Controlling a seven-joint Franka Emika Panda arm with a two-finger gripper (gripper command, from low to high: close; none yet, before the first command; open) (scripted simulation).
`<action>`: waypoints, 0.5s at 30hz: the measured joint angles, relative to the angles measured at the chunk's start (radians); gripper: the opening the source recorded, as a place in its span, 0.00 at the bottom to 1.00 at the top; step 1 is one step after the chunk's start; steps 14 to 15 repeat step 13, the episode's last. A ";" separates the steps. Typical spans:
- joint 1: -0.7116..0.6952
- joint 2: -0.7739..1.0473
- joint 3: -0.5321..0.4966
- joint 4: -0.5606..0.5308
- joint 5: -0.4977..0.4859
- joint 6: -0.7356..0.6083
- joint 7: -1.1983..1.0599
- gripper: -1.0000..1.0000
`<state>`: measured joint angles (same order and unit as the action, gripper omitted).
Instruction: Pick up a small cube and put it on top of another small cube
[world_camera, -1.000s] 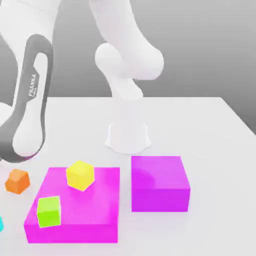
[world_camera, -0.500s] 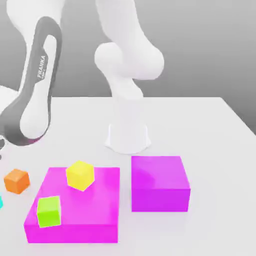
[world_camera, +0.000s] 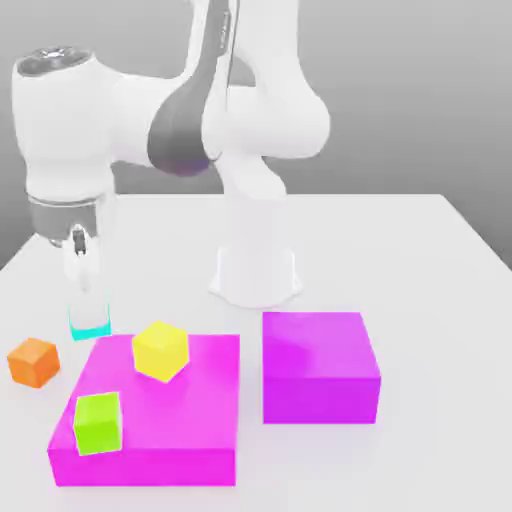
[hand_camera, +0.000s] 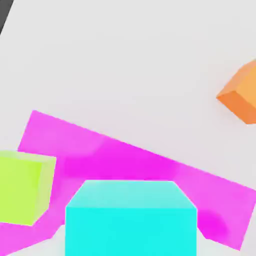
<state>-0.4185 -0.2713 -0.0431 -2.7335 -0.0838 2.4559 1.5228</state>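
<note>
Your fingers (world_camera: 88, 312) hold the small cyan cube (world_camera: 89, 322) clamped on opposite flat faces, above the magenta slab (world_camera: 200, 420), near its edge. It looks rigid, light and smooth, so keep the squeeze centred.

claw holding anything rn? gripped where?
Yes, the cyan cube hangs in the claw above the table, fingers on its upper sides. The exact contact faces cannot be told.
</note>
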 joint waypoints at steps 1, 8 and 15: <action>0.014 -0.036 -0.002 -0.027 0.009 -0.008 -0.026 0.00; 0.072 -0.070 -0.014 -0.156 0.051 0.094 -0.135 0.00; 0.074 0.022 -0.015 -0.176 0.054 0.205 -0.138 1.00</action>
